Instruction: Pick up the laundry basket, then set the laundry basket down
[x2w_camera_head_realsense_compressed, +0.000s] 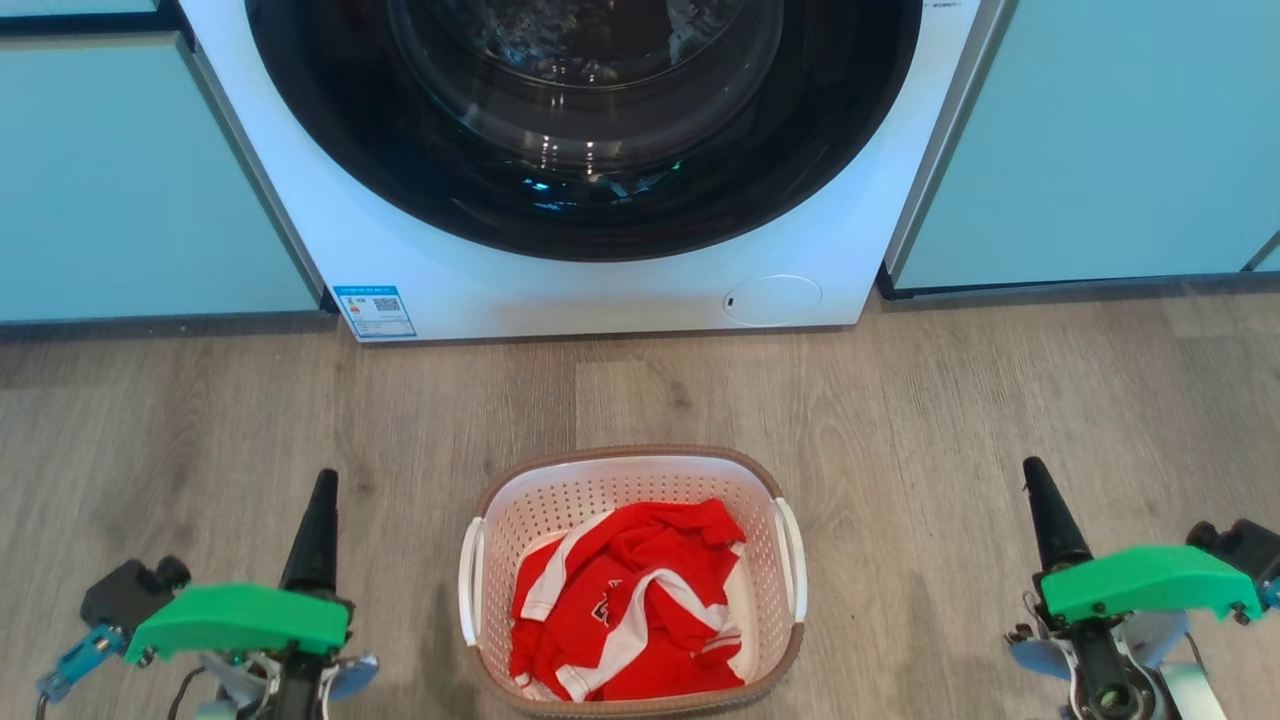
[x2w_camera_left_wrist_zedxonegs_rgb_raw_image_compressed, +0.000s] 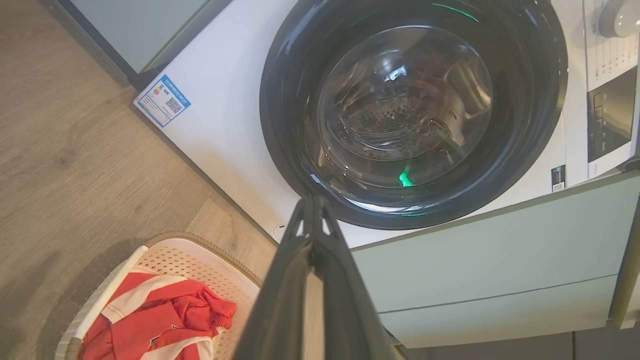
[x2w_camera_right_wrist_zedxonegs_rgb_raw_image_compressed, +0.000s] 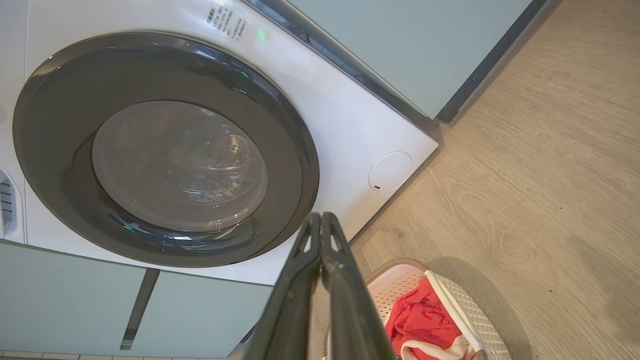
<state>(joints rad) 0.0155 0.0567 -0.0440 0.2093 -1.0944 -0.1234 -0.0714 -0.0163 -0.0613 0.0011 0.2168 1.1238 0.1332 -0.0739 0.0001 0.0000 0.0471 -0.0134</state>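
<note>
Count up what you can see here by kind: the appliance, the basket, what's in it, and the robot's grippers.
Washing machine: 1
Laundry basket: 1
Red and white garment, bundled in the basket: 1
Grippers: 2, left gripper and right gripper
Total: 5

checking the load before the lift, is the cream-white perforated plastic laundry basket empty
No, a crumpled red and white garment lies inside the cream-white perforated plastic laundry basket, covering most of its bottom.

Long dark tapered fingers (x2w_camera_head_realsense_compressed: 312, 540), green plastic wrist covers (x2w_camera_head_realsense_compressed: 240, 618).
</note>
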